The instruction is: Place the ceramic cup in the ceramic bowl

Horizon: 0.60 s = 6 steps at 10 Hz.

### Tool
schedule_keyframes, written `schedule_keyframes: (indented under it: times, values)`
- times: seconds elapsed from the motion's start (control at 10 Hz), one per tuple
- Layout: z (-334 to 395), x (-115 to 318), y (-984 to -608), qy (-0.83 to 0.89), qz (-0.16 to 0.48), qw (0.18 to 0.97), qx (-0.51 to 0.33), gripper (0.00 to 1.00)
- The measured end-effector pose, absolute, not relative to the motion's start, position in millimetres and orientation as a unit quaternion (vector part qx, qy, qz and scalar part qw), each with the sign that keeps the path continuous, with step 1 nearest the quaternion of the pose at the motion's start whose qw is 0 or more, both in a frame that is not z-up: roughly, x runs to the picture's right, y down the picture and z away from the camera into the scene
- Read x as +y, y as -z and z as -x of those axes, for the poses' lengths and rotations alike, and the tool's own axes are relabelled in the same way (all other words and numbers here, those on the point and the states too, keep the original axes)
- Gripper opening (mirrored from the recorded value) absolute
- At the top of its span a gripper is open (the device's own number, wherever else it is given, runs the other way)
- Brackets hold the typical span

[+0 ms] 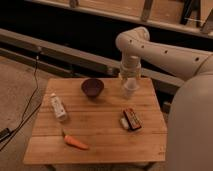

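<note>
The ceramic cup (130, 92) is small and pale white. It stands near the far right of the wooden table (100, 130). The ceramic bowl (92, 87) is round and dark brown-purple, and sits at the far middle of the table, left of the cup. My gripper (129, 81) points down from the white arm (150, 47), directly over the cup. I cannot tell how far it is from the rim or whether it touches the cup. The bowl is empty.
A white labelled bottle (58, 107) lies at the table's left. An orange carrot (76, 143) lies at the front left. A dark snack packet (131, 120) lies at the right. Behind the table runs a low ledge (60, 50). A cable (25, 107) trails on the floor at the left.
</note>
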State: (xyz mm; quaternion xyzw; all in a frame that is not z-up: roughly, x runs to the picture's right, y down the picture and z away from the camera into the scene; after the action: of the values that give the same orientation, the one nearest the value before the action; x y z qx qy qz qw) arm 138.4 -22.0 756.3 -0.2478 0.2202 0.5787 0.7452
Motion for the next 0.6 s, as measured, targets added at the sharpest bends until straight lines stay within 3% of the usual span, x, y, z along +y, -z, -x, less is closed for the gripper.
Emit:
schedule_keyframes:
  times: [0.6]
  values:
    - [-150,-38,-828,-0.552,0.278,0.758,0.207,0.65]
